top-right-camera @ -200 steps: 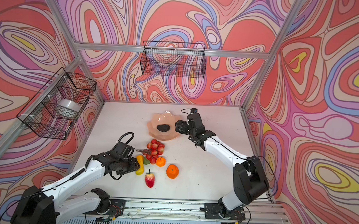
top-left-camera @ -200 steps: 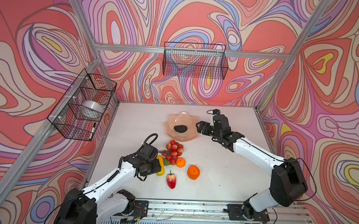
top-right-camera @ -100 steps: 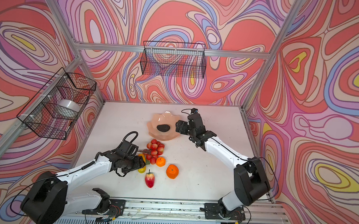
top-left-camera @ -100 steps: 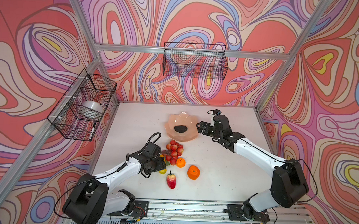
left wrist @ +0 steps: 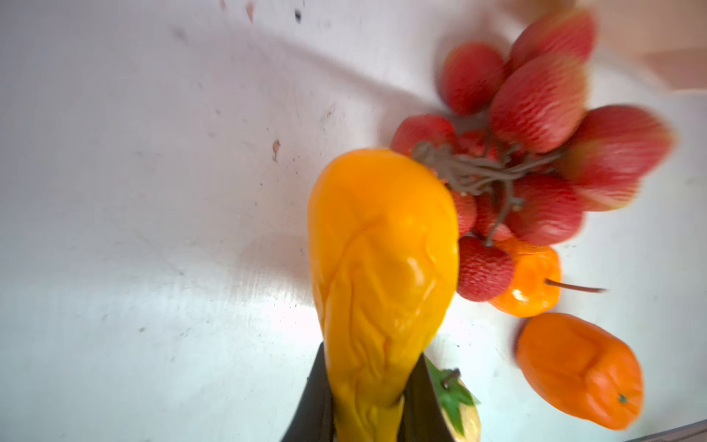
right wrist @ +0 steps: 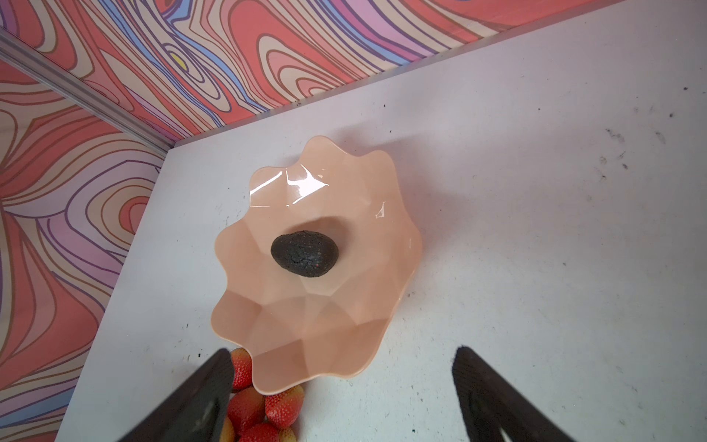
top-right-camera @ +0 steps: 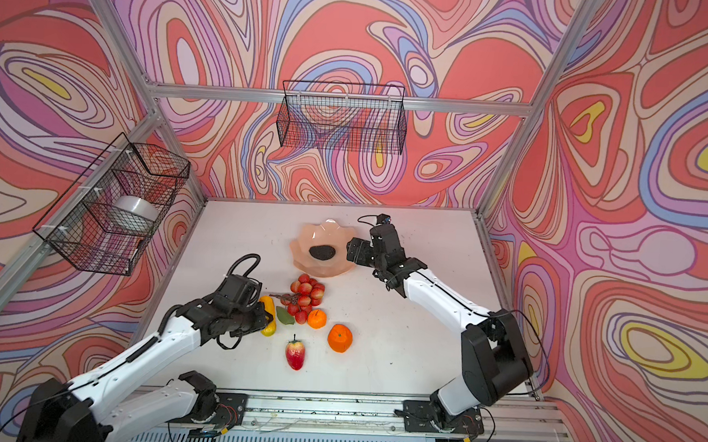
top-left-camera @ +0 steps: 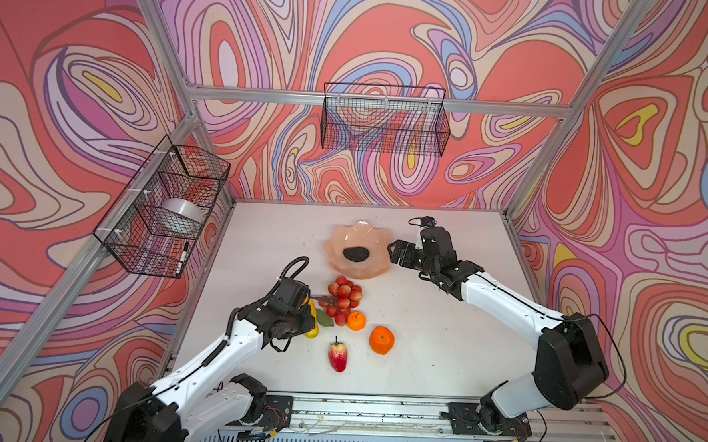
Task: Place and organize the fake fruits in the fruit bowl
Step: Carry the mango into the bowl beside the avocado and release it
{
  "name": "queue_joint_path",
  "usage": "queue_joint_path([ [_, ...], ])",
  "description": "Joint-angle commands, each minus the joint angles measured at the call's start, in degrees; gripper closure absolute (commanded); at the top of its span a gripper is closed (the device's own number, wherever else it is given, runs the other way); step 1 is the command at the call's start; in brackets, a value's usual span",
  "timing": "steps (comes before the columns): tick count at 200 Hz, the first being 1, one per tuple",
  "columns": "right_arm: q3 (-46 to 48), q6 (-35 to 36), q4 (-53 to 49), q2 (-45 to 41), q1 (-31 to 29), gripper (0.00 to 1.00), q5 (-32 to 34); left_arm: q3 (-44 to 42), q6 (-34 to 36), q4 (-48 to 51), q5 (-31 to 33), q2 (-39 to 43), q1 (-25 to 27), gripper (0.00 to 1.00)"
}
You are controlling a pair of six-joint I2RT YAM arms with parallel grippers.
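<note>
So the left gripper (left wrist: pixel 371 354) has now been clamped shut on the narrow end of the yellow-orange elongated fruit (left wrist: pixel 382 248). A second ago it was held open just short of that fruit, so the grab looks done, and a lift over to the fruit bowl (right wrist: pixel 344 191) is probably what's called for next. Nothing has been changed on the other side: the right gripper (right wrist: pixel 342 356) is parked just beside the bowl, jaws spread wide, nothing held. Only the black avocado (right wrist: pixel 304 253) has been put in the bowl so far. The red grape-like bunch (top-left-camera: pixel 343 298), both oranges (top-left-camera: pixel 356 320) (top-left-camera: pixel 381 340) and the red-yellow tapered fruit (top-left-camera: pixel 337 356) are left out on the surface (top-left-camera: pixel 421 338), with the held fruit right up against the bunch. Hard bits: in both top views the left jaws are buried under the wrist, so whether the fruit has been raised off the surface can't be told. In the left wrist view the bunch is smeared, the fruit's gripped end is cut off by the frame, and a green leafy bit behind one finger can't be identified
</note>
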State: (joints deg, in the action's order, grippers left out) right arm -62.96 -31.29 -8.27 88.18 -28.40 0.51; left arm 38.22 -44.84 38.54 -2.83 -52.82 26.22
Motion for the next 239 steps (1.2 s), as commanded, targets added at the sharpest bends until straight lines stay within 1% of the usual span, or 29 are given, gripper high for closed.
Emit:
queue_joint_path([
  [1,0.4,-0.7,0.4,0.3,0.3,0.06,-0.7,6.5,2.9,8.9,5.0,4.4,0.0,0.89],
  [14,0.4,-0.9,0.6,0.4,0.3,0.06,-1.5,10.4,5.7,6.9,4.3,2.4,0.0,0.89],
  [27,1.1,-0.8,0.9,-0.2,0.4,0.06,-1.9,14.7,8.3,3.7,3.3,-2.5,0.0,0.89],
  [44,2.9,-0.5,1.5,-2.6,0.4,0.06,-1.5,21.0,11.9,-1.4,1.2,-12.6,-0.1,0.88],
  [59,4.1,-0.1,0.7,-5.3,0.4,0.06,-0.6,28.7,14.8,-4.3,-0.9,-22.9,-0.1,0.88],
  [73,4.8,0.3,-1.5,-8.0,0.4,0.05,0.9,37.1,17.2,-4.7,-3.6,-32.5,0.0,0.88],
  [87,5.7,0.5,-3.4,-10.8,0.3,0.05,2.5,45.7,18.7,-3.6,-6.8,-41.4,-0.1,0.90],
  [102,7.0,-0.1,-4.6,-13.6,0.4,0.04,3.5,52.7,19.1,-3.3,-10.1,-48.7,0.0,0.92],
  [122,9.1,-1.5,-5.8,-16.9,0.5,0.04,4.9,59.1,19.3,-3.9,-14.6,-56.3,0.3,0.91],
  [149,11.8,-3.3,-6.3,-19.1,0.6,0.04,5.6,67.1,19.6,-2.3,-16.2,-65.7,1.7,0.91],
  [172,13.3,-4.4,-6.5,-19.8,0.6,0.04,5.3,71.7,18.2,-1.3,-16.3,-72.0,2.4,0.92],
  [207,14.5,-5.4,-5.9,-20.1,0.6,0.04,3.5,75.5,16.9,-0.8,-14.6,-77.6,2.4,0.90],
  [229,14.5,-5.5,-6.2,-20.2,0.5,0.05,3.7,75.9,15.8,-0.8,-14.3,-79.6,2.4,0.87],
  [239,14.4,-5.5,-6.5,-20.2,0.6,0.05,3.9,75.6,15.4,-1.0,-14.4,-80.1,2.4,0.83],
])
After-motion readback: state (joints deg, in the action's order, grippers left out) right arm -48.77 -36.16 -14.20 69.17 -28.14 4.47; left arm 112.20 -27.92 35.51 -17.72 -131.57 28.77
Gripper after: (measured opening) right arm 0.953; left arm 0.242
